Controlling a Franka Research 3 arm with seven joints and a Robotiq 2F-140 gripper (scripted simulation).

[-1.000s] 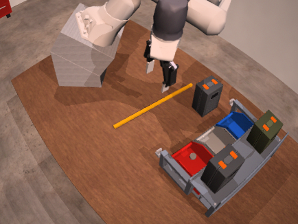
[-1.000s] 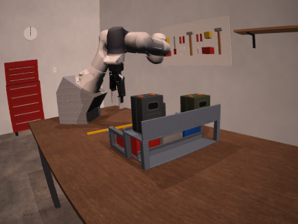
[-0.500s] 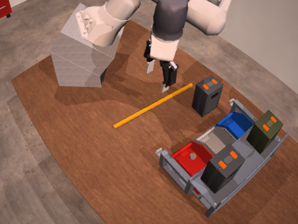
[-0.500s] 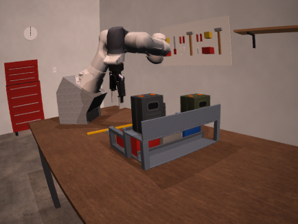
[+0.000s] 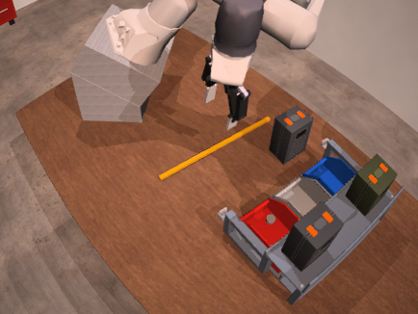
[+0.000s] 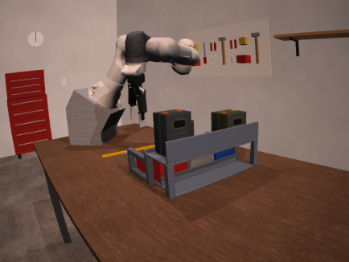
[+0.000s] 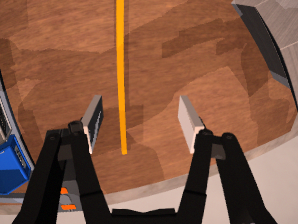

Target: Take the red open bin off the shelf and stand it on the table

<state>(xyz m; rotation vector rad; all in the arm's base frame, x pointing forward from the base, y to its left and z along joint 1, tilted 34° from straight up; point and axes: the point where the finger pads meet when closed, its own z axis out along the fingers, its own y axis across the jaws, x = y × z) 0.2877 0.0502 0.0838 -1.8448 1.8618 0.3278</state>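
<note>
Red bin [image 5: 270, 225] [image 6: 140, 165] sits shelved beside the gray one; gripper [image 5: 221, 112] [image 6: 136, 120] [image 7: 140, 106], partly open, holds nothing.

This looks like a workshop: a pegboard [image 6: 263, 48] on the wall carries hammers [image 6: 223, 50] and other hand tools, and a tall red drawer cabinet [image 5: 6, 13] [image 6: 29, 120] stands on the grey floor [image 5: 29, 260] [image 6: 20, 189]. Power-tool-style battery packs [image 5: 292, 137] [image 6: 173, 130] and a rack of coloured bins [image 5: 231, 231] [image 6: 170, 186] on the wooden desk [image 5: 120, 207] [image 6: 112, 197] [image 7: 150, 65] fit that too, beneath plain walls with a round clock [image 6: 35, 38].
</note>
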